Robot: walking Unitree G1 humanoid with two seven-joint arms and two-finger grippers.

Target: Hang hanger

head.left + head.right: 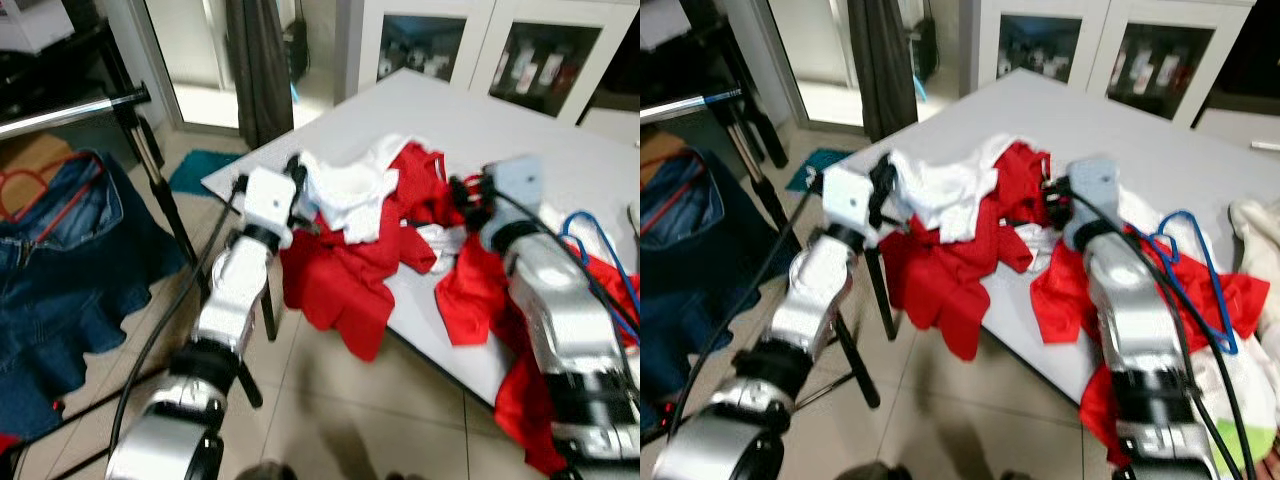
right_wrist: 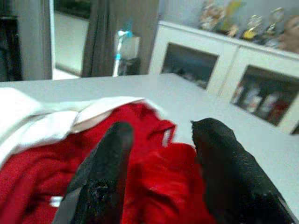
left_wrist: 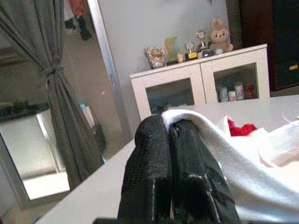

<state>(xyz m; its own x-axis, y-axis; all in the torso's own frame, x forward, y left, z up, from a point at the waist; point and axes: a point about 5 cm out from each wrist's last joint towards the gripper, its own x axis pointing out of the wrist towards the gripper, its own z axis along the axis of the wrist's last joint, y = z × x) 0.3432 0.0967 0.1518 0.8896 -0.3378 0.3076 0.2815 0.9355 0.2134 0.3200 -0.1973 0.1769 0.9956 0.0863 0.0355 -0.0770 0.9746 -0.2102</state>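
Blue hanger: lying flat toward the right edge of the white counter, on red cloth, just right of the right arm, untouched by either pincer. A second hanger, red, off to the left, carrying a denim garment under a metal rail on a dark stand.

Left pincer: at the counter's near left corner, fingers pressed together, with a fold of white cloth draped over the tips and seemingly pinched between them; hard to confirm from the wrist view, since the cloth may only be lying on top. Same white garment bunched on the counter just beyond the wrist housing, resting on the red pile.

Right pincer: farther along the counter, over a heap of red garments, fingers spread apart with red fabric showing between them, gripping nothing. Red cloth spilling over the counter's front edge and hanging toward the tiled floor, more of it bunched beside and below the right forearm.

Behind the counter: white cabinet with glass doors. Dark curtain tied back beside a bright doorway. Small teal mat on the floor near the stand's foot.
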